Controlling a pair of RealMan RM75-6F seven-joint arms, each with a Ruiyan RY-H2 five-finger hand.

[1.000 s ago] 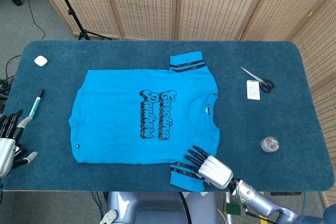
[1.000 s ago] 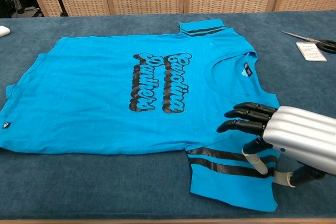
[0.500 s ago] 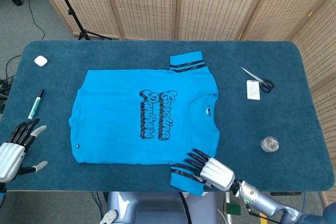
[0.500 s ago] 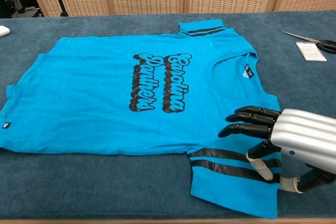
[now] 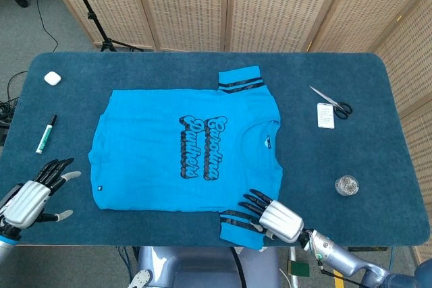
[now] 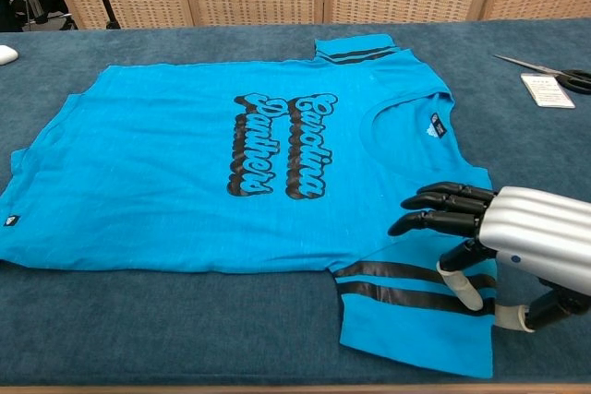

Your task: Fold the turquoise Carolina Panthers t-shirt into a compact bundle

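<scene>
The turquoise Carolina Panthers t-shirt (image 5: 189,146) lies flat and face up on the blue table, collar to the right, both striped sleeves spread out. My right hand (image 5: 273,217) holds the near sleeve (image 5: 236,226) at the table's front edge. In the chest view this right hand (image 6: 503,246) has its dark fingers (image 6: 434,209) stretched out over the shirt's shoulder (image 6: 434,173), its thumb down by the striped sleeve (image 6: 406,316), and grips the sleeve's edge. My left hand (image 5: 34,197) is near the front left corner, fingers spread, left of the shirt's hem and apart from it.
Scissors (image 5: 334,104) and a white card (image 5: 325,116) lie to the right of the shirt, a small round clear object (image 5: 346,185) nearer the front. A marker (image 5: 46,133) and a white case (image 5: 52,78) lie on the left. Folding screens stand behind the table.
My left hand has moved in from the left edge toward the shirt's hem. My right hand has shifted slightly to the right with the near sleeve. The rest of the shirt lies as before.
</scene>
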